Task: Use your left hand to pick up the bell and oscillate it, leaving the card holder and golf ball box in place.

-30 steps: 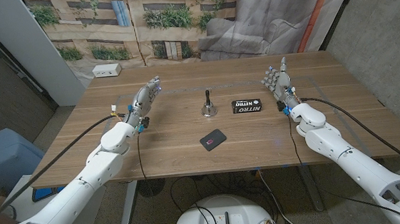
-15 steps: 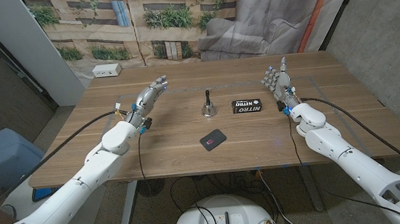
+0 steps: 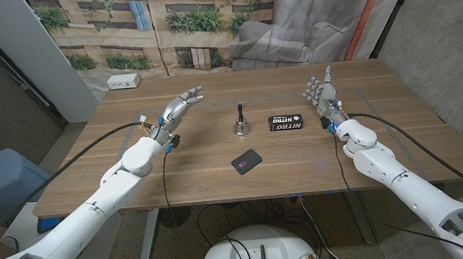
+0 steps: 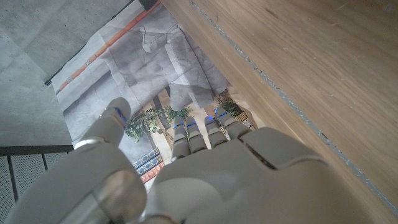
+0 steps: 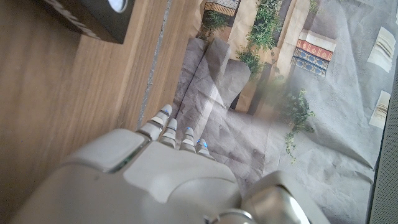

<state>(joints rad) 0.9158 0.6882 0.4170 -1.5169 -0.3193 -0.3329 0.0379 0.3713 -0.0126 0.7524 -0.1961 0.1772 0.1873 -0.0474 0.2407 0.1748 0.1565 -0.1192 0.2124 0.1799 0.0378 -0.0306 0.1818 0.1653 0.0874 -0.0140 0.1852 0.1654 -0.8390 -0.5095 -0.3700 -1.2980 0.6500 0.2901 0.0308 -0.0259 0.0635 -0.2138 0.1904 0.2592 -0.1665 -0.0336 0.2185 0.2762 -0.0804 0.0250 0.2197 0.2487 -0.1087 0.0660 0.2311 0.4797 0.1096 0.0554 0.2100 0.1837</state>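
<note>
Reaching open left hand (image 3: 182, 106) toward bell (image 3: 240, 121)

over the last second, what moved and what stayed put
The left robot hand swung toward the bell, fingers apart, holding nothing. The bell, the golf ball box, the card holder and the right robot hand stayed put.

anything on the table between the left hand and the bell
No. In the head view only bare wooden table lies between the left hand and the bell. The card holder sits nearer the robot, off that line.
</note>
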